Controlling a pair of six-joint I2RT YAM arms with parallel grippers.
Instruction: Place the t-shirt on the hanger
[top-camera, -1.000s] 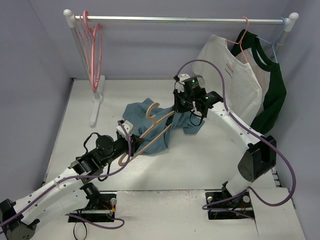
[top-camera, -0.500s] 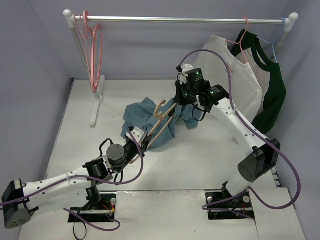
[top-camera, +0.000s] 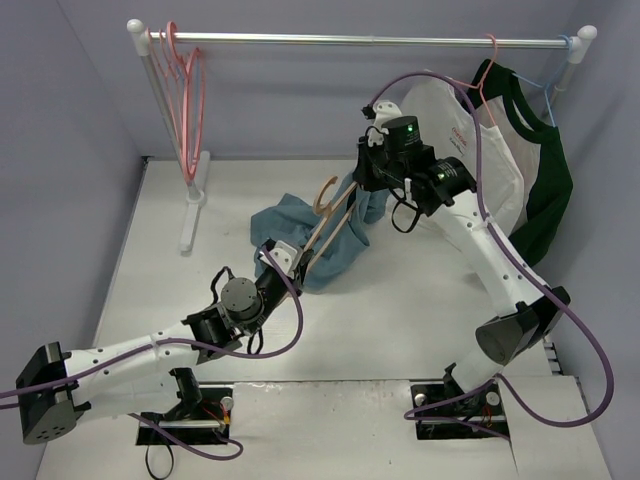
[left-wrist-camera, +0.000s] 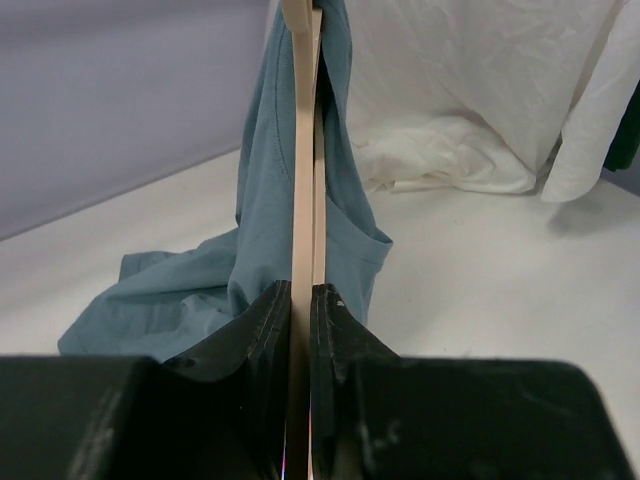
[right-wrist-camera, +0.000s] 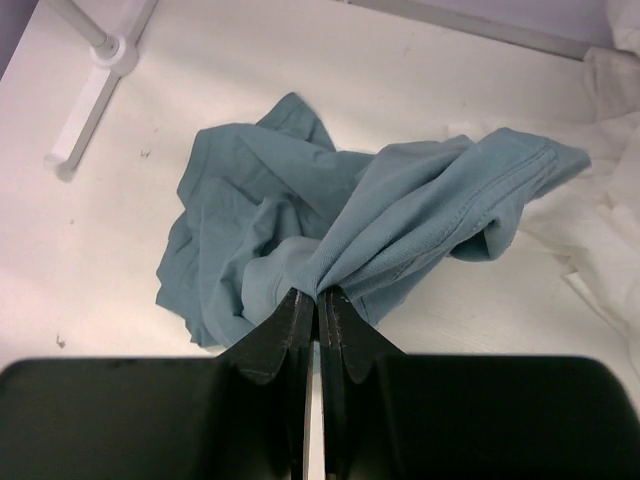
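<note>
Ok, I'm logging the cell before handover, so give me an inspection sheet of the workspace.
Surface: white table, a few small dark specks.
Job's things: t-shirt partly lifted, rest heaped on the table; hanger tilted, against the cloth.
Clutter: nothing seen.
Grippers: left gripper shut on the hanger; right gripper shut on the t-shirt.
Cables: purple cables loop off both arms.
Surroundings: rail with pink hangers, white t-shirt, dark green and white shirt.

One teal t-shirt (top-camera: 343, 252), two hung shirts (top-camera: 503, 160)
</note>
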